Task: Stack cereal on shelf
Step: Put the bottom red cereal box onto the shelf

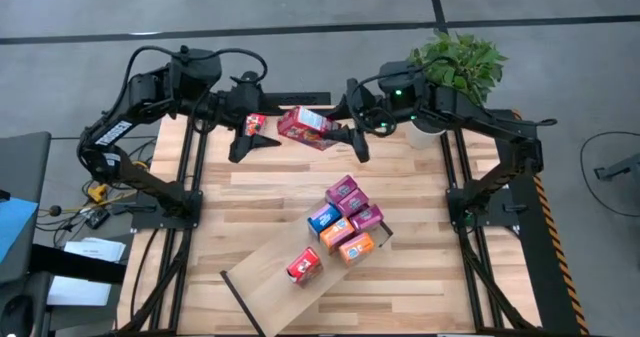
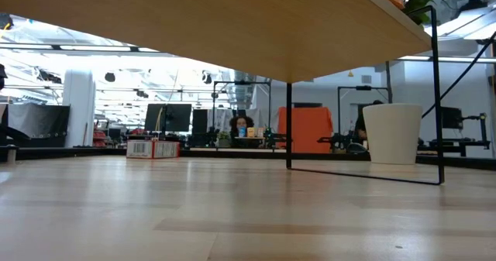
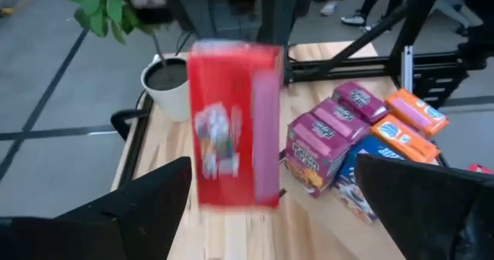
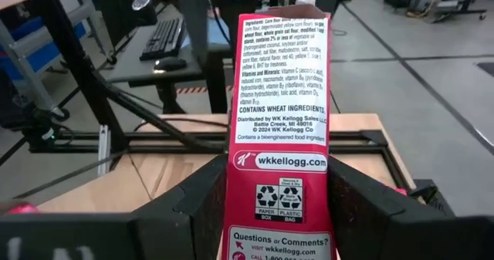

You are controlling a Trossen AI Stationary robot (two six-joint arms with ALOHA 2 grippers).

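Observation:
My right gripper (image 1: pixel 352 137) is shut on a red cereal box (image 1: pixel 305 127) over the table's far middle. The box's narrow printed side (image 4: pixel 282 98) faces the right wrist camera. My left gripper (image 1: pixel 255 147) is open just left of that box, and in the left wrist view its fingers stand wide apart on either side of the blurred red box (image 3: pixel 231 125) without touching it. A smaller red box (image 1: pixel 256 124) lies flat on the table by the left gripper. The shelf (image 1: pixel 265 287) lies slanted near the table's near edge, carrying several magenta, blue, orange and red boxes (image 1: pixel 342 220). My right gripper pinches the red box between its two fingers (image 4: pixel 193 202), one on each broad face at the box's near end (image 4: pixel 282 206). The fingers come about level from the table's right and lie along the box. The box sticks out toward my left gripper and looks clear of the table.
A white pot (image 1: pixel 425 129) with a green plant (image 1: pixel 460 62) stands at the table's far right corner behind the right arm. In the low view the shelf's underside (image 2: pixel 256 29) and black leg (image 2: pixel 289 125) fill the top. Bare tabletop lies between the arms and the shelf.

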